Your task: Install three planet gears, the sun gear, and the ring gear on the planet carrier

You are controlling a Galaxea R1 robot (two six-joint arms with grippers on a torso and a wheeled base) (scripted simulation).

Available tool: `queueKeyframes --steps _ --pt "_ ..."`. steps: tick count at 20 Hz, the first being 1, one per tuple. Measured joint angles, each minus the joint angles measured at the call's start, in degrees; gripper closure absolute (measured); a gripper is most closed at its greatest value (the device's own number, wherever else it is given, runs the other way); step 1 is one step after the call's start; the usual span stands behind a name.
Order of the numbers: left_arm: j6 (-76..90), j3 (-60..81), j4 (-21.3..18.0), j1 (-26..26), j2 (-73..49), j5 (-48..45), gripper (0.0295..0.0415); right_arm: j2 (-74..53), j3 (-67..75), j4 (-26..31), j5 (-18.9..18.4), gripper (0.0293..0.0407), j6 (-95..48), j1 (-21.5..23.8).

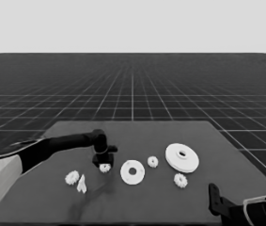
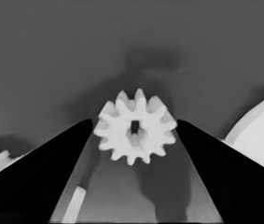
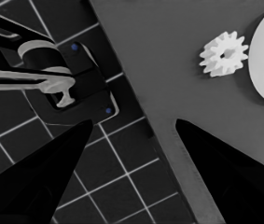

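Evidently an early stage: my left gripper (image 1: 105,165) is at its first gear, with nothing yet installed.

From the head view I count the smaller round part (image 1: 132,172) bare at mid-table, the larger round part (image 1: 182,157) off to its right, and two gears (image 1: 152,162) (image 1: 180,180) loose between and below them. A third gear (image 1: 72,177) lies toward the table's left beside the thin white piece (image 1: 82,184). The fourth gear (image 2: 135,133) sits between my left fingers (image 2: 52,163), which flank it on both sides; whether they press its teeth or only stand beside them, I cannot tell. It lies just left of the smaller round part. All four gears and the larger part remain to be placed, as I judge it. My right gripper (image 3: 134,128) waits spread at the table's near right corner.
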Motion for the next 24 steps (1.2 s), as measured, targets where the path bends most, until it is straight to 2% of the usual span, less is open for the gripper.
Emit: queueKeyframes --steps 4,6,14,15,17,20,24 --pt "0.2 -0.5 0.3 0.3 0.2 -0.3 0.0326 0.0 0.0 0.0 0.0 0.0315 0.0 0.0" --pt "0.2 -0.6 0.3 0.3 0.2 -0.3 0.0397 0.0 0.0 0.0 0.0 0.0315 0.0 0.0" --pt "0.2 -0.6 0.3 0.3 0.2 -0.3 0.0398 0.0 0.0 0.0 0.0 0.0315 0.0 0.0" --pt "-2.0 4.2 -3.0 -3.2 -1.5 2.5 0.0398 0.0 0.0 0.0 0.0 0.0315 0.0 0.0" --pt "-3.4 7.0 -6.9 -8.2 -2.5 4.6 0.0398 0.0 0.0 0.0 0.0 0.0315 0.0 0.0" --pt "-3.7 7.5 -8.8 -10.2 -2.7 5.3 0.0398 0.0 0.0 0.0 0.0 0.0315 0.0 0.0" --pt "-3.7 7.6 -9.2 -10.6 -2.7 5.4 0.0398 0.0 0.0 0.0 0.0 0.0315 0.0 0.0"
